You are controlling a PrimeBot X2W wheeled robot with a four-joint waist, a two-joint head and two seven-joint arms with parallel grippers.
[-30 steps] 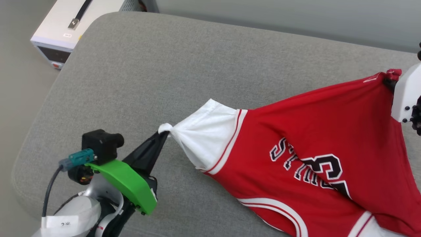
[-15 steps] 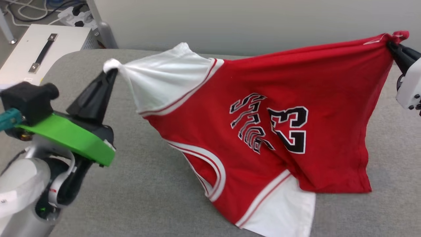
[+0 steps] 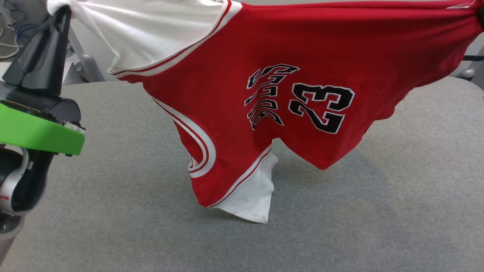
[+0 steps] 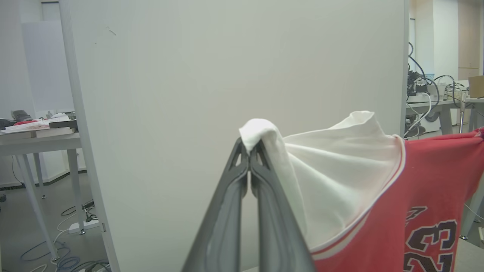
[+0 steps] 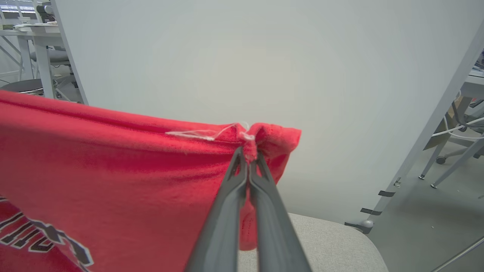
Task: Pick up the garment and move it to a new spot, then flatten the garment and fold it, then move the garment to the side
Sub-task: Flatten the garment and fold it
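Starting big: broad grey padded table across the lower half of the head view, from 3 through 6 round to 9 o'clock. Above it, strung out like washing on a line, the garment, taut along the 12 o'clock edge and sagging to a point near 6 o'clock. Lowest of all, a hanging white sleeve, down close to the fabric top and maybe brushing it; too hard to call contact from here. Print side towards the head camera, black-and-white number just right of centre. Over at 10 o'clock, left pincer clamped tight on the bunched tip of the other sleeve. At 2 o'clock, right pincer clamped just as tight on a puckered red corner, loose thread trailing beside the pinch. Reads as the opening step, the pick-up-and-carry, well in hand but unfinished: lifted clear, not yet set down. Next up, by the look of it: picking a landing spot on the table, then lowering both ends together with the cloth stretched, low sleeve first and the rest trailed out flat, to spare work in the flattening. Worth minding: mismatched holds, sleeve at one end and body corner at the other, so a skewed lay quite likely.
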